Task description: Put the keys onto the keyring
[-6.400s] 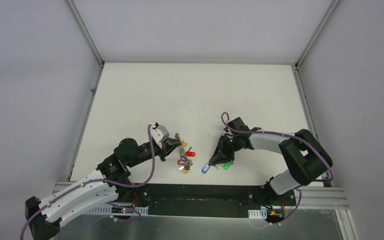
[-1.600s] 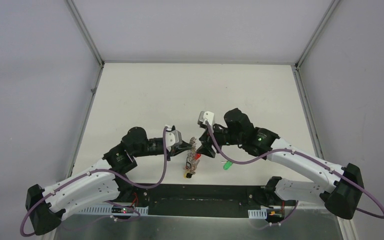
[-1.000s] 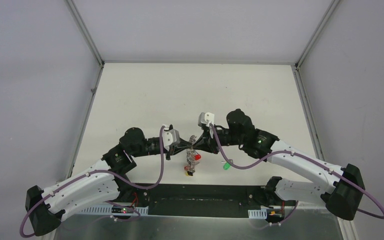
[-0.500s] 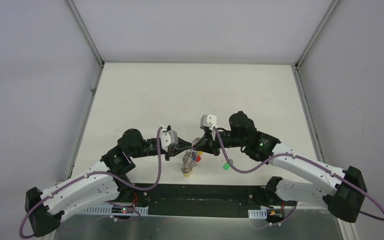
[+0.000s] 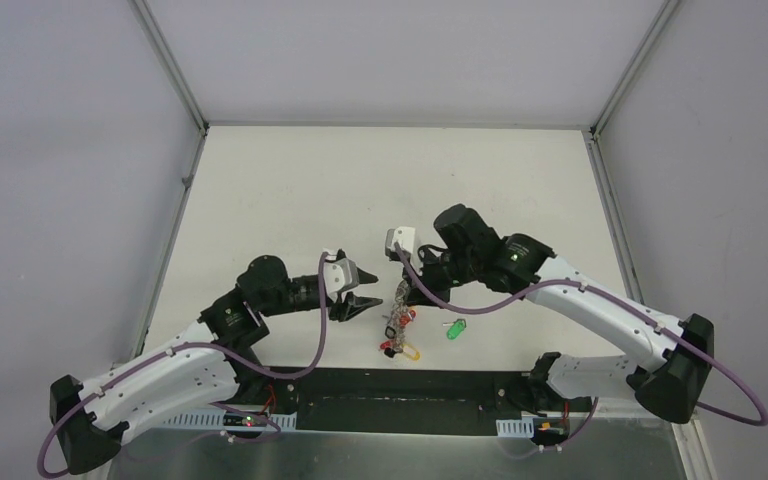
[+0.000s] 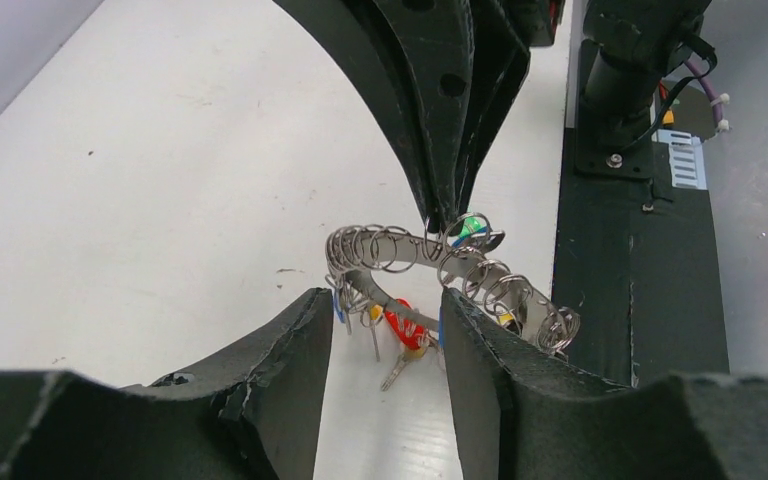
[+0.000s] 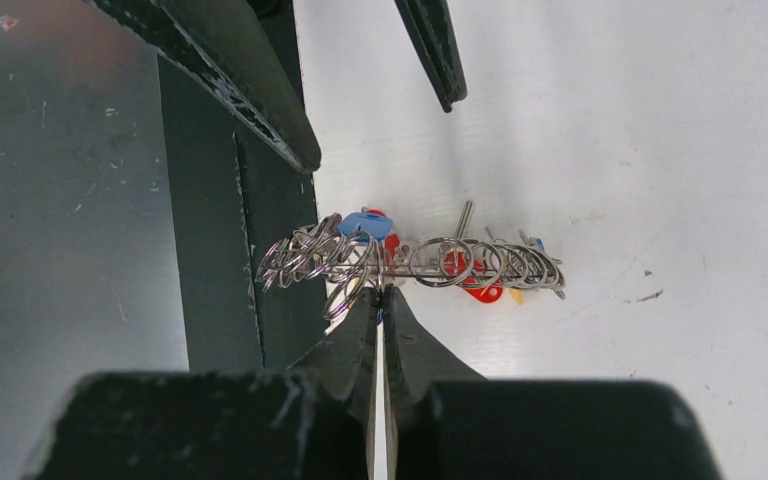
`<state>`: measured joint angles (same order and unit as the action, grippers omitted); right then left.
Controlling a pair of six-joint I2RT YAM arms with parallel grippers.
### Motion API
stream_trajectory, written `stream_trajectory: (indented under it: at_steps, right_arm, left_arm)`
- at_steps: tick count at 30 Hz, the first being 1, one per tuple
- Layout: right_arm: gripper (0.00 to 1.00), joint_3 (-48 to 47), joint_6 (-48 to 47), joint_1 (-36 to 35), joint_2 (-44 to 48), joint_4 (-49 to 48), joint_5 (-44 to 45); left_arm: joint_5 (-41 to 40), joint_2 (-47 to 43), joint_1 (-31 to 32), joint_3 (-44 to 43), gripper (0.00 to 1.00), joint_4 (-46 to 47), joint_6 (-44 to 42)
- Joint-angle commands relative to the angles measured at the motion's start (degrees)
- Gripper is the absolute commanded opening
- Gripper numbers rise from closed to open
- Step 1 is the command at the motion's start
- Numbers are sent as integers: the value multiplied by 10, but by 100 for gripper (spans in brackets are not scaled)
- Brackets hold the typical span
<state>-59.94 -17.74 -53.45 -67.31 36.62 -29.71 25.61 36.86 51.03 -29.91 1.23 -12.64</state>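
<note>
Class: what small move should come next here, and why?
Probably reach the open left gripper toward the keyring hanging from the right one; the right gripper is shut on the keyring, so only the left is free.

Looks like a robotics lab test cell, not any lived-in room. Shows a bare white tabletop boxed in by plain pale grey wall panels on slim aluminium corner posts. Has two white-and-black jointed robot arms trailing purple cables, mounted at a black base plate beside a slotted aluminium rail along the near edge.
</note>
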Motion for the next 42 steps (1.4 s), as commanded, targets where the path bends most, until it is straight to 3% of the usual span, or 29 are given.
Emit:
stream_trajectory:
  at_steps: [1, 8, 18, 26, 35, 42]
  right_arm:
    - [0, -90, -27, 0, -35, 134, 19]
    - [0, -144, -14, 1, -73, 210, -11]
    - [0, -121, -7, 3, -60, 163, -33]
    - [0, -112, -5, 6, -58, 151, -27]
    - [0, -102, 2, 7, -45, 134, -27]
    - [0, -100, 5, 7, -42, 129, -32]
  left_arm:
    - [-3, 20, 2, -19, 45, 7, 5]
    - [23, 53, 2, 31, 39, 140, 44]
    - [102, 119, 2, 56, 34, 272, 85]
    - [154, 134, 2, 65, 23, 311, 101]
    - [162, 138, 2, 61, 26, 280, 100]
    - [132, 138, 2, 62, 14, 260, 92]
